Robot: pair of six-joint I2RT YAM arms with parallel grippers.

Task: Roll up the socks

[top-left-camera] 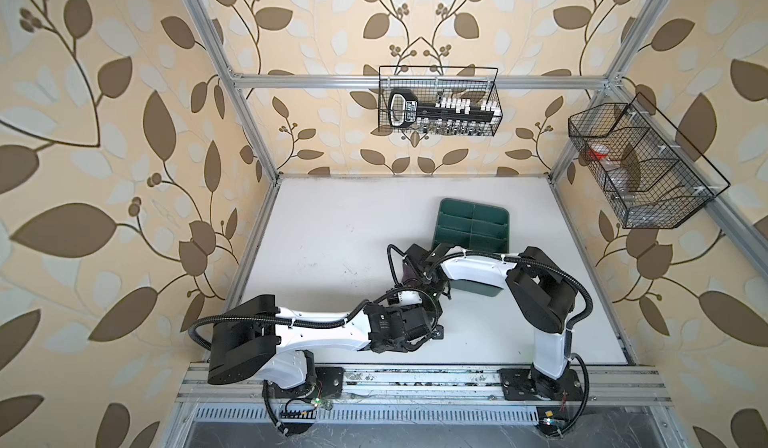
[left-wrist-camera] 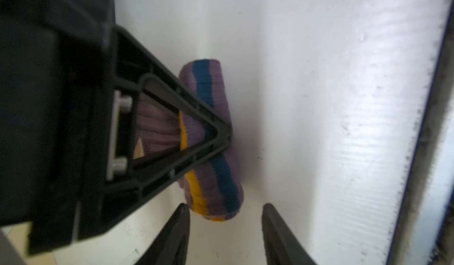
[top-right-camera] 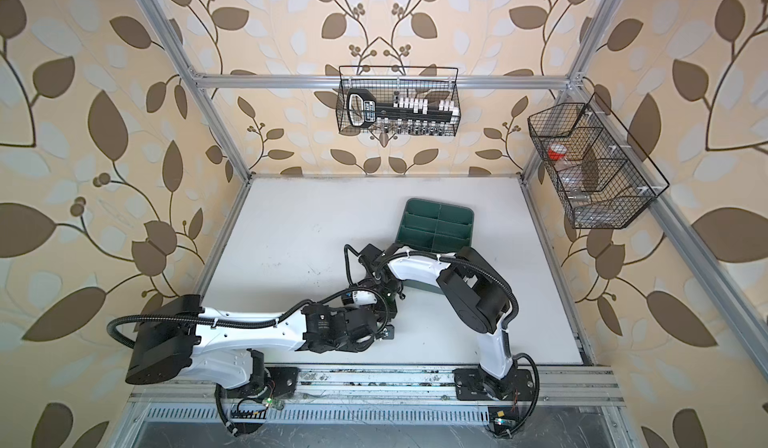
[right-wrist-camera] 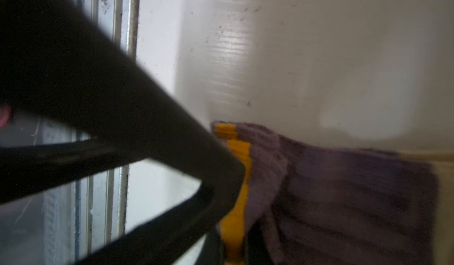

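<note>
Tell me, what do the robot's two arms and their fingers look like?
Both the left arm and right arm have glossy white shells between chunky black joints. A ribbed black cable loops along each, fastened with white ties. The fingers are black plastic, tapering to a point, built as open triangular frames. Each arm stands on a black base plate.

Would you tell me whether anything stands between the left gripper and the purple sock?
Nothing visible does: the purple sock lies bare right at the tips of the left gripper; the right gripper clamps it farther along.
</note>
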